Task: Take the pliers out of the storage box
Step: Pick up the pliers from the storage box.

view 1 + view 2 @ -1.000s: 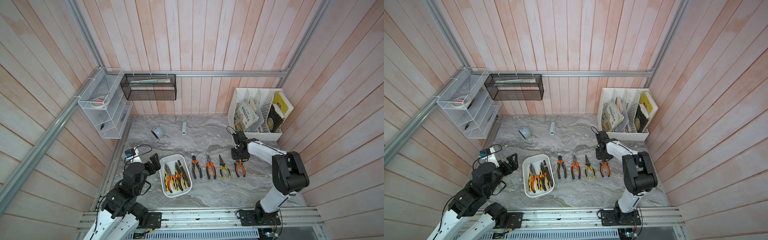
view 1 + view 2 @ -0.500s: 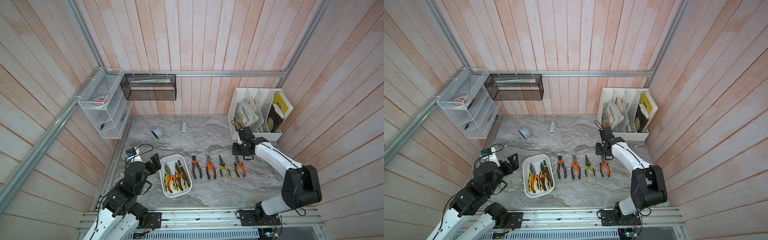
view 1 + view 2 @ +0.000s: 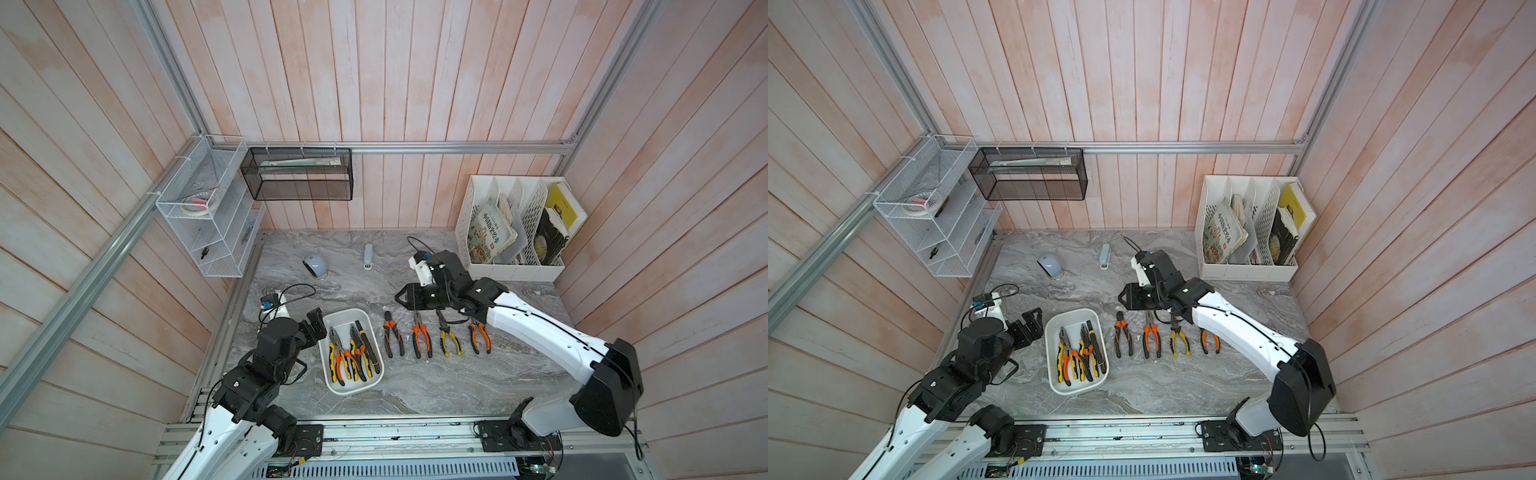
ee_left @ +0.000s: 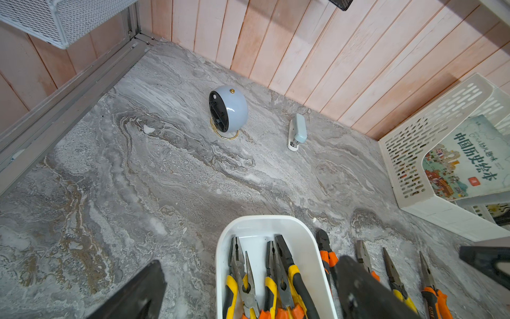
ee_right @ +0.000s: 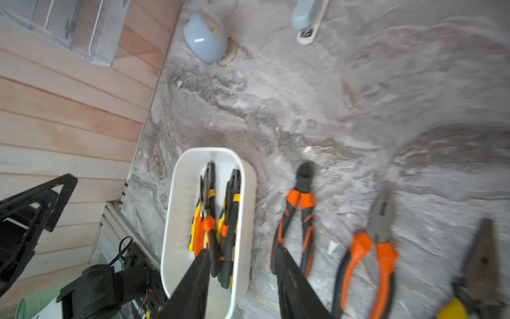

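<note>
The white storage box (image 3: pixel 345 316) (image 3: pixel 1071 318) lies at the front left of the marble table, with several yellow- and orange-handled pliers (image 3: pixel 351 353) (image 4: pixel 276 276) inside it. Several more pliers (image 3: pixel 422 340) (image 3: pixel 1150 338) lie in a row on the table to its right. My right gripper (image 3: pixel 400 297) (image 5: pixel 242 251) hovers behind that row, pointing towards the box; it is open with nothing between its fingers. My left gripper (image 3: pixel 316 326) (image 4: pixel 249 262) stands wide open and empty just left of the box.
A pale blue round clock (image 3: pixel 314 266) and a small stapler (image 3: pixel 368 256) sit near the back wall. A white perforated file rack (image 3: pixel 511 232) with books fills the back right corner. A white wire-mesh shelf (image 3: pixel 208 216) and a black mesh basket (image 3: pixel 297 174) hang on the walls.
My right arm has swung left from above the rightmost pliers to behind the row's left end, towards the box, and its jaws have narrowed a little. The left arm has not moved.
</note>
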